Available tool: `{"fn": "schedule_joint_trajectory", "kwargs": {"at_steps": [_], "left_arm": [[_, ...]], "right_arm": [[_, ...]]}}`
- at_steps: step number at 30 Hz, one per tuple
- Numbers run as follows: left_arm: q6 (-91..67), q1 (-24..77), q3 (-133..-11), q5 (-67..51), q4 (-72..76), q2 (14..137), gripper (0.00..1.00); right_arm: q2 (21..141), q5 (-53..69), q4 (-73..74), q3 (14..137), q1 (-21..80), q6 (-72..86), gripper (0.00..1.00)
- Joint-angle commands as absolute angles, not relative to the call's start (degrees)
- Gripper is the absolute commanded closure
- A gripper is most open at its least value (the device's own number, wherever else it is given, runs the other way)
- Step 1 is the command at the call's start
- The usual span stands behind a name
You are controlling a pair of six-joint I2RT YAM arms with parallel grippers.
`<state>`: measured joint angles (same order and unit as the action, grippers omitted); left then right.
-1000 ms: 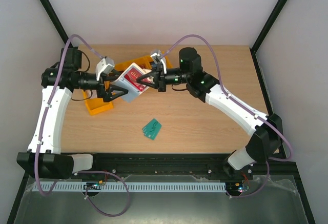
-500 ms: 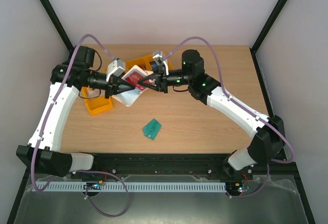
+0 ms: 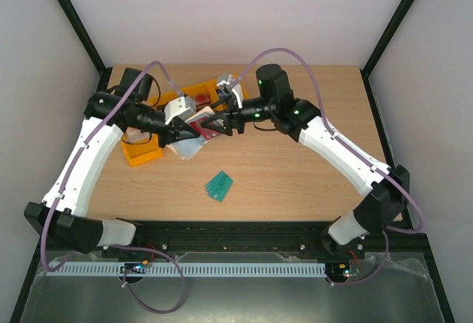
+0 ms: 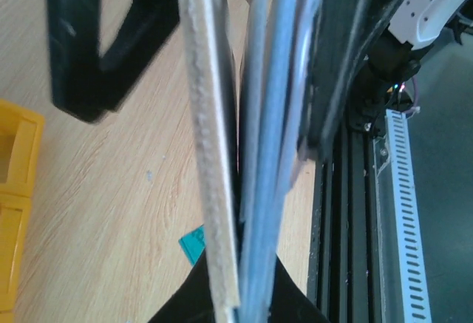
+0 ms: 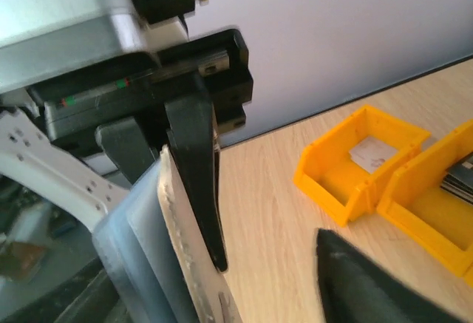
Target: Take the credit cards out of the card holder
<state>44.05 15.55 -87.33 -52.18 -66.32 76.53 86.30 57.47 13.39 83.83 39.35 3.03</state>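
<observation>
Backdrop: pale walls [image 3: 222, 12] and black frame posts close in a light wooden table [image 3: 295, 153]; my two bases sit at its near edge.
Left gripper [image 3: 189, 132]: pressed together on the card holder [image 3: 186, 145], gripping it up off the table over the left-centre of the wood.
Left wrist view: the card holder [image 4: 211, 153] stands edge-on between my fingers [image 4: 81, 49], with the beige outer flap on one side and the pale blue-grey inner layers on the other, a narrow gap between them.
Dark red card [image 3: 201, 125]: shows at the holder's side facing my right arm; how far it sits in a pocket I cannot tell.
Right gripper [image 3: 213, 125]: spread, pinching nothing, tips just beside the red card; touching or not, I cannot tell.
Right wrist view: only one of my own fingers [image 5: 369, 286] is in view, at lower right; the holder [image 5: 170, 264], clamped by a left finger, stands at lower left.
Yellow bins [image 3: 140, 153]: on the table behind and left of the holder; one holds a whitish flat item [image 5: 372, 153].
Teal piece [image 3: 219, 185]: flat on the wood, nearer my bases, well apart from both grippers.
</observation>
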Motion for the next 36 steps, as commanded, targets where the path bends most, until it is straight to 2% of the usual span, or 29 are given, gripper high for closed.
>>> {"fn": "schedule_joint_trajectory", "kwargs": {"at_steps": [1, 3, 4, 6, 7, 8, 9, 10, 15, 18, 20, 22, 23, 25, 27, 36], "left_arm": [[45.80, 16.43, -88.24, -49.65, -68.20, 76.95, 0.98], [45.61, 16.43, -88.22, -49.53, -68.04, 76.95, 0.98], [45.43, 16.39, -88.24, -49.57, -67.92, 76.84, 0.98], [43.89, 16.42, -88.09, -48.92, -66.46, 76.73, 0.96], [41.50, 16.30, -87.76, -47.41, -64.68, 76.57, 0.79], [38.43, 15.92, -87.14, -45.41, -61.83, 76.45, 0.49], [35.37, 15.16, -86.51, -43.06, -58.94, 76.34, 0.27], [33.06, 14.08, -86.00, -41.08, -56.62, 76.30, 0.20], [25.70, 10.81, -87.32, -30.66, -49.54, 75.51, 0.09], [22.85, 11.33, -89.64, -29.39, -48.24, 75.67, 0.11], [20.44, 12.27, -90.43, -36.95, -47.69, 75.84, 0.21], [13.91, 12.59, -87.07, -50.03, -43.04, 75.45, 0.38], [9.75, 12.94, -83.79, -57.58, -39.45, 75.31, 0.42], [0.69, 14.03, -77.55, -60.90, -31.81, 75.87, 0.46], [-4.00, 14.65, -74.77, -59.36, -27.57, 77.06, 0.49], [-8.75, 13.96, -71.82, -54.78, -22.51, 79.18, 0.49]], "right_arm": [[88.42, 60.71, 19.07, 86.37, 39.20, 0.63, 0.56], [88.23, 59.21, 19.89, 86.46, 39.19, -0.32, 0.87], [88.02, 57.93, 20.57, 86.46, 39.15, -0.84, 0.97], [87.41, 56.96, 20.36, 85.98, 38.79, -0.53, 0.98], [86.92, 56.38, 18.85, 85.39, 38.43, 0.78, 0.98], [86.44, 55.19, 16.56, 84.34, 37.90, 3.05, 0.98], [86.00, 53.26, 14.08, 83.24, 37.36, 5.46, 0.98], [85.70, 50.08, 11.66, 82.04, 36.61, 8.16, 0.98], [86.84, 26.73, 8.61, 77.73, 34.31, 18.16, 0.98], [87.92, 23.75, 5.47, 75.86, 34.36, 23.34, 0.98], [88.38, 25.87, 2.07, 74.71, 34.44, 26.11, 0.98], [88.78, 27.95, -0.87, 73.58, 34.58, 28.45, 0.98], [88.85, 29.56, -2.78, 72.78, 34.62, 29.68, 0.98], [88.94, 34.05, -8.00, 71.01, 34.63, 32.57, 0.99], [88.95, 38.55, -11.58, 69.19, 34.67, 34.56, 0.98], [87.00, 48.53, -21.57, 65.07, 35.22, 38.98, 0.98]]}}
